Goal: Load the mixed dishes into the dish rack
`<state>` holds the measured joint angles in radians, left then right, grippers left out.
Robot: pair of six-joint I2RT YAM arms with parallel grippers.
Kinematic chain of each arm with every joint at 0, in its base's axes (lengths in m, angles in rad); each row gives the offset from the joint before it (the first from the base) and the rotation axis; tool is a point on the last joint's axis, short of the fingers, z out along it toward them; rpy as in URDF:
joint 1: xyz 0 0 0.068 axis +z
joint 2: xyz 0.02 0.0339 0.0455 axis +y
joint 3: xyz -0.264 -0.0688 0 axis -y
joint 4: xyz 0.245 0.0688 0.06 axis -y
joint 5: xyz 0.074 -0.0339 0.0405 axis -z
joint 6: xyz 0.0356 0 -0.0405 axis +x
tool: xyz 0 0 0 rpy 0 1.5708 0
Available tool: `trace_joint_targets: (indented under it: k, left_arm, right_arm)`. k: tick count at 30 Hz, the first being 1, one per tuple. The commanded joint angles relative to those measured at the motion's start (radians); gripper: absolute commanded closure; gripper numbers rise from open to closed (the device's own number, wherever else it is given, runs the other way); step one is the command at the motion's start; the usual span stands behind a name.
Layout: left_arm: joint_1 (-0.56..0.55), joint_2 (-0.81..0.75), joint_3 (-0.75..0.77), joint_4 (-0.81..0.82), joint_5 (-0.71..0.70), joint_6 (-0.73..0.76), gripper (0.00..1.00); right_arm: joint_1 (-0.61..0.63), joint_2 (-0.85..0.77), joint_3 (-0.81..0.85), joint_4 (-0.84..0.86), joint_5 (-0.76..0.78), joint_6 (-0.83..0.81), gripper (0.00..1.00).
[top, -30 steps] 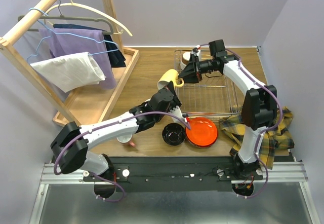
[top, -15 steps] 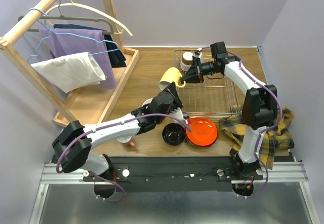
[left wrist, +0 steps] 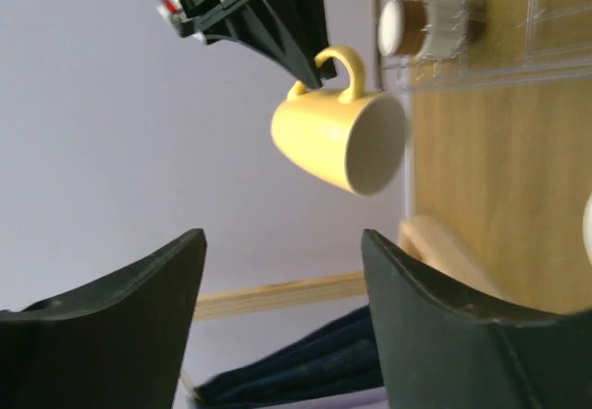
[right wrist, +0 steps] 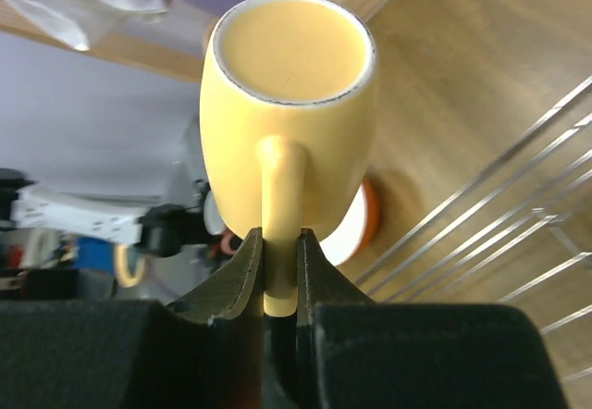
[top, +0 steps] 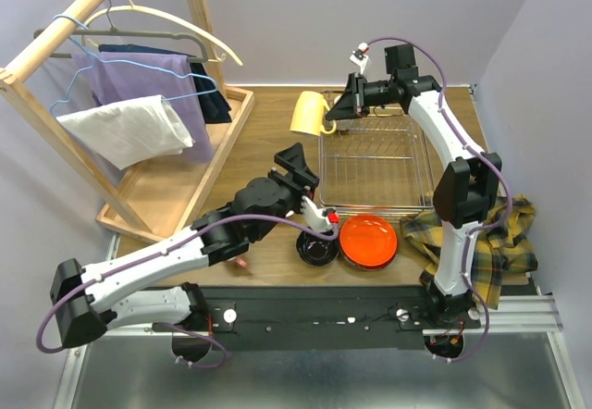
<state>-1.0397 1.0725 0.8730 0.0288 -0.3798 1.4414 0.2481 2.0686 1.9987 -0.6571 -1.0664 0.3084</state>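
Left end effector [left wrist: 282, 242] spread, right [right wrist: 279, 235] clamped

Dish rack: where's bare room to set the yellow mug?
The dish rack floor is bare through its middle and near end. Its far-left corner holds a beige cup. In front it's crowded: black bowl, orange-red bowl, plaid cloth.

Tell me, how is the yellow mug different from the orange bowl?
The yellow mug hangs in the air, pinched by its handle in the right gripper; the orange bowl sits on the table. The yellow mug is tall and tipped sideways; the orange bowl is wide, shallow and upright. Neither is in the dish rack yet.
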Motion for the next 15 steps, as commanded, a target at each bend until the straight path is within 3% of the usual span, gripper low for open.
trace_joint_targets:
  k: [1, 5, 10, 15]
  left_arm:
    - [-0.028, -0.046, 0.065, -0.297, 0.041, -0.349, 0.01]
    - [-0.028, -0.039, 0.11, -0.386, -0.001, -0.519, 0.01]
    - [-0.029, -0.037, 0.098, -0.366, -0.024, -0.478, 0.01]
    - [-0.028, -0.028, 0.069, -0.285, -0.051, -0.475, 0.01]
  right_arm:
    - [-0.015, -0.022, 0.008, 0.076, 0.197, -0.192, 1.0]
    - [-0.053, -0.094, -0.164, 0.284, 0.333, -0.244, 0.99]
    - [-0.089, -0.14, -0.297, 0.509, 0.387, -0.33, 1.0]
    - [-0.125, -0.128, -0.331, 0.585, 0.402, -0.341, 0.99]
